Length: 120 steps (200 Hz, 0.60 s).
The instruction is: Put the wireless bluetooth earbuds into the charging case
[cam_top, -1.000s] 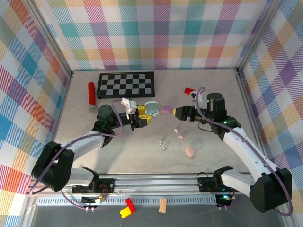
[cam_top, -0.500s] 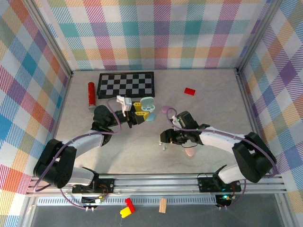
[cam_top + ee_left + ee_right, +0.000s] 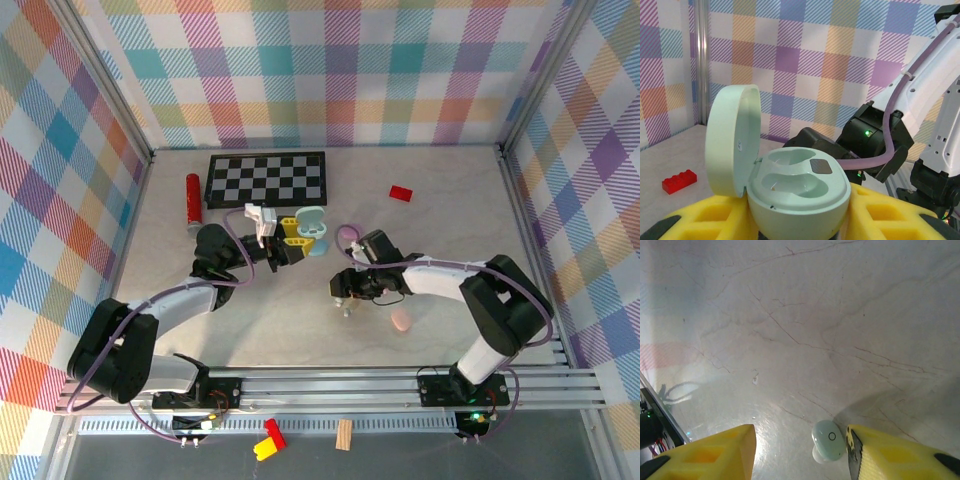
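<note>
- Left arm [image 3: 165, 303] reaches forward and inward from its base, forearm high over the table [image 3: 450, 200].
- Left gripper [image 3: 293, 235]: yellow fingers clamped on a mint case [image 3: 800, 192], its lid open.
- Right arm [image 3: 450, 272] bent sharply, forearm running leftward toward centre.
- Right gripper [image 3: 342, 292] low over the table; fingers [image 3: 900, 455] apart, a pale earbud [image 3: 828, 438] between them, just beside one finger.
</note>
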### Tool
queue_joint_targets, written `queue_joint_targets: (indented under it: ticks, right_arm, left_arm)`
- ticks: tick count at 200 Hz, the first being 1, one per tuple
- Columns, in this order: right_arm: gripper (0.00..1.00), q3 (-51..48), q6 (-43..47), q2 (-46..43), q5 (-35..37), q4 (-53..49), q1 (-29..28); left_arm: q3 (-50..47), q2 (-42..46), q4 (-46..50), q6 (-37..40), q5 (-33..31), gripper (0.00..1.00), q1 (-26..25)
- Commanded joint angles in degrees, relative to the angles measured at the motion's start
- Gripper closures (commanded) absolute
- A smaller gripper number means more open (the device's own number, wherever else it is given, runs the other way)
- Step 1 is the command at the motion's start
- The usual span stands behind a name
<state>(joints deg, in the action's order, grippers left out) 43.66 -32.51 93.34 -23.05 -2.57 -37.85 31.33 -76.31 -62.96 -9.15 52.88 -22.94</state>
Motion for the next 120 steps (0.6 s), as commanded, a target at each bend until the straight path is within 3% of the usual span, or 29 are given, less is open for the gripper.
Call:
queue_joint_targets:
  ticks: [1, 120]
  right_arm:
    - [0.5, 2.1, 2.67, 1.85, -1.54, -0.32, -0.3]
    - [0.61, 2.18, 3.77, 2.74, -3.55, -2.61, -1.44]
  left_arm:
    - [-0.83, 1.94, -0.73, 1.72, 0.91, 0.6, 0.55]
    - [-0.82, 4.31, 3.81, 4.06, 1.19, 0.6, 0.45]
